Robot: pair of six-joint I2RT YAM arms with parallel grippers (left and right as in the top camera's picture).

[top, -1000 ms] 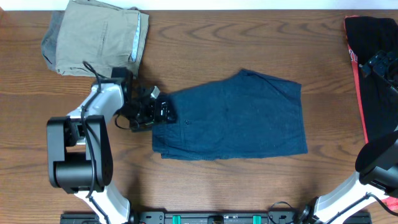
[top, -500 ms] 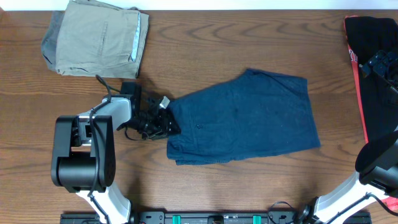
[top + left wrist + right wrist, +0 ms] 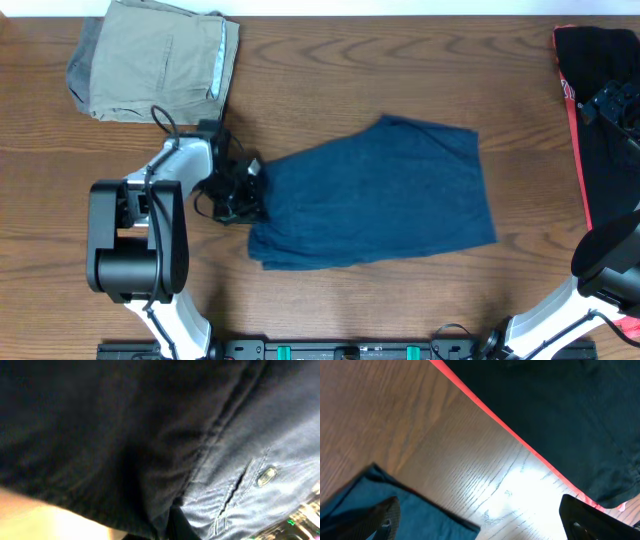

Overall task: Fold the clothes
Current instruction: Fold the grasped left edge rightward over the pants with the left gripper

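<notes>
- The wooden surface [image 3: 400, 70] carries three garments, well apart from one another.
- The dark navy shorts [image 3: 380, 195] lie flat around the middle of the surface. Their long side runs from 9 to 3 o'clock, tilted a little so that the 3 o'clock end sits higher in the overhead view.
- A black garment [image 3: 600, 50] with a red-pink stripe [image 3: 577, 150] lies along the edge at 3 o'clock.
- Folded tan shorts [image 3: 150, 60] sit in the corner at 10 o'clock.
- The left claw [image 3: 252, 188] meets the navy shorts at their 9 o'clock edge and is clamped on the fabric there. In its wrist view bunched blue cloth fills the frame, with a small button [image 3: 266, 476] showing.
- The right claw [image 3: 480, 527] hangs over the surface beside the black garment, spread wide and holding nothing.
</notes>
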